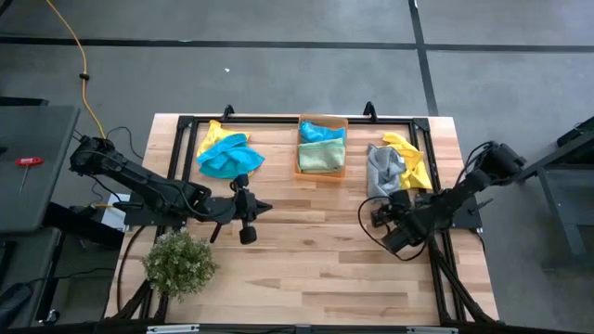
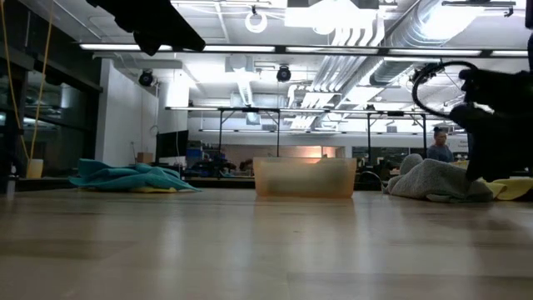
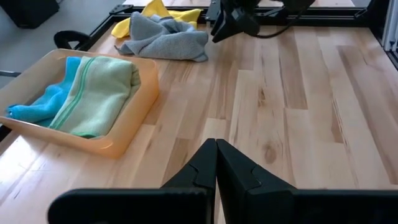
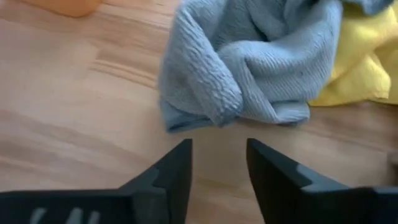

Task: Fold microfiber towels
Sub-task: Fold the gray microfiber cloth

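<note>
Grey towel (image 4: 249, 68) lies crumpled on the bench (image 1: 316, 250), overlapping a yellow one (image 4: 364, 62). Right tool (image 4: 219, 162) hovers just short of it, fingers parted (left tool (image 3: 216, 163) closed, idle). Risk: pinching both layers, dragging the yellow along.

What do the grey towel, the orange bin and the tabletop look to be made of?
Grey towel: soft knitted or microfiber-like cloth, matte, with a ribbed, nubby weave. Orange bin: probably plastic, translucent with a slight sheen. Tabletop: pale wood planks, smooth finish, with visible grain and seams.
</note>
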